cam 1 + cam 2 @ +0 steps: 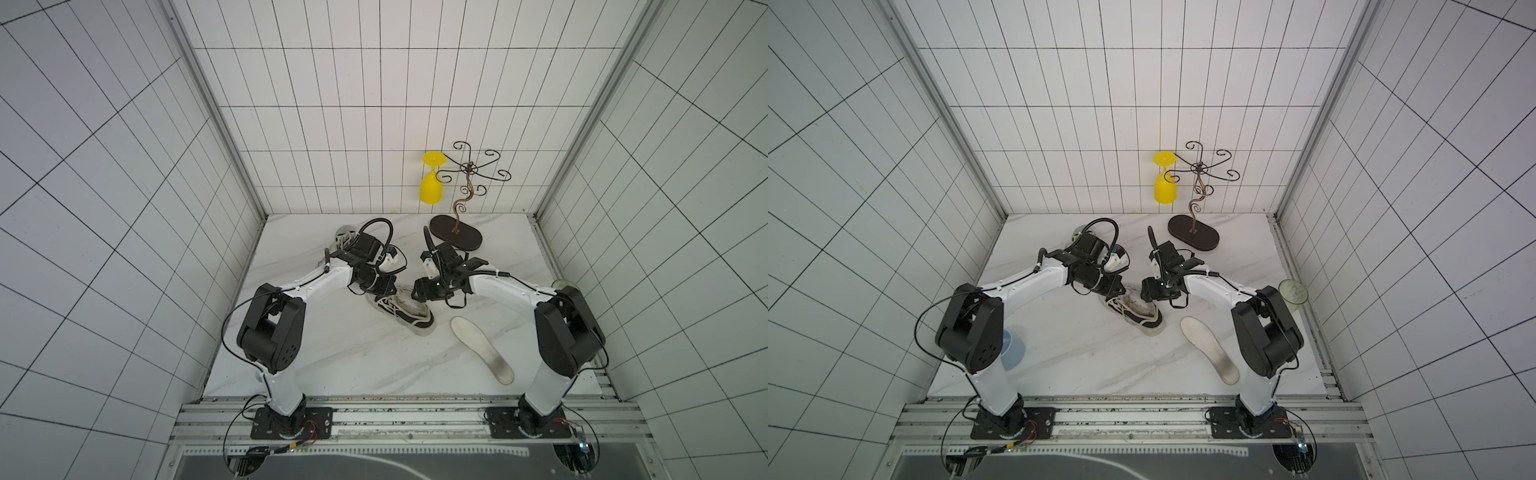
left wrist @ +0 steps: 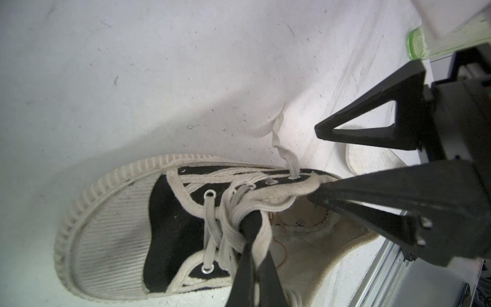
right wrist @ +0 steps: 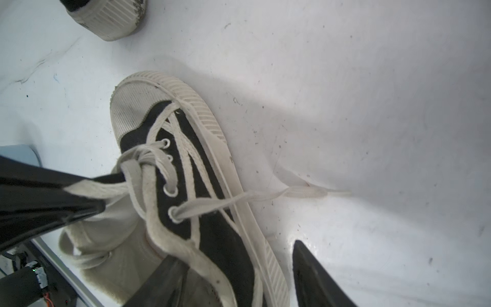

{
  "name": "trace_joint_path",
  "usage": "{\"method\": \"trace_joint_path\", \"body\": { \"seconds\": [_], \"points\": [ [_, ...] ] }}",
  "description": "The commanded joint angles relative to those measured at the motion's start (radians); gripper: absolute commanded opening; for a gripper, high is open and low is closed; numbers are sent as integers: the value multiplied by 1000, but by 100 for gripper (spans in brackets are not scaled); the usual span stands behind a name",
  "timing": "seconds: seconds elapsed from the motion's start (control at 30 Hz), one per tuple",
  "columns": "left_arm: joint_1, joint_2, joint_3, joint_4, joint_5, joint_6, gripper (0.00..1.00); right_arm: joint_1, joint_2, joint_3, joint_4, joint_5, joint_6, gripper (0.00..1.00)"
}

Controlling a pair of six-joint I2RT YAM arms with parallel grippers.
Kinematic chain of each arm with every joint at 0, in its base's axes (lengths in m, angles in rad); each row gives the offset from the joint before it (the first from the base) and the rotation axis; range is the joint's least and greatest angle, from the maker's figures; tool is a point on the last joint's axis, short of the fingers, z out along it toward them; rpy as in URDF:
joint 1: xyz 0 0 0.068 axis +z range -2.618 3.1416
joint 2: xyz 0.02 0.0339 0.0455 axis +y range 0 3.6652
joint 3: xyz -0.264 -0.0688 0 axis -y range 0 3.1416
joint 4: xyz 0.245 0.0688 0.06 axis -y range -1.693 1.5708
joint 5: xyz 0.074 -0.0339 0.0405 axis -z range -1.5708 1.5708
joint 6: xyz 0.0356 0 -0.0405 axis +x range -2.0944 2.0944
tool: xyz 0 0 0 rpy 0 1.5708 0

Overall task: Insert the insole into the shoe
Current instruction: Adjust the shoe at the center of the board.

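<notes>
Both arms fold inward, claws low and close together at the centre.

The white-and-black left arm rises from its base, bends at a raised black elbow and slants its forearm inward, wrist tipped downward. Its black two-fingered left claw is pinched tight on the tongue of the black-and-white canvas shoe. The matching right arm mirrors that pose from the opposite side, wrist angled down and toward its partner. The black right claw stands parted: one finger sits inside the shoe's opening and the other outside its side wall. The two claws are near each other but not touching.
</notes>
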Motion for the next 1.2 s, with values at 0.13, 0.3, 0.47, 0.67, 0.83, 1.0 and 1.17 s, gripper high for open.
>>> {"method": "trace_joint_path", "body": {
  "seconds": [0.13, 0.3, 0.47, 0.67, 0.83, 1.0, 1.17],
  "points": [
    [-19, 29, 49, -11, 42, 80, 0, 2, 58, 102, 49, -37, -37, 39],
    [-30, 50, 86, -22, 4, 100, 0, 4, 28, 85, 56, -79, -23, 3],
    [-28, 60, 110, 31, -101, 45, 0, 4, -55, -87, 77, -127, 101, 0],
    [-49, 37, 87, 127, -196, -115, 15, 0, -123, -216, 207, -121, 291, 0],
    [-121, -63, -12, 122, -329, -225, 39, -2, -102, -207, 296, -144, 399, 0],
    [-134, -209, -104, 92, -463, -386, 54, -1, -93, -208, 309, -126, 408, 0],
    [-174, -321, -189, 95, -538, -471, 62, -1, -77, -208, 311, -108, 407, 0]
  ]
}}
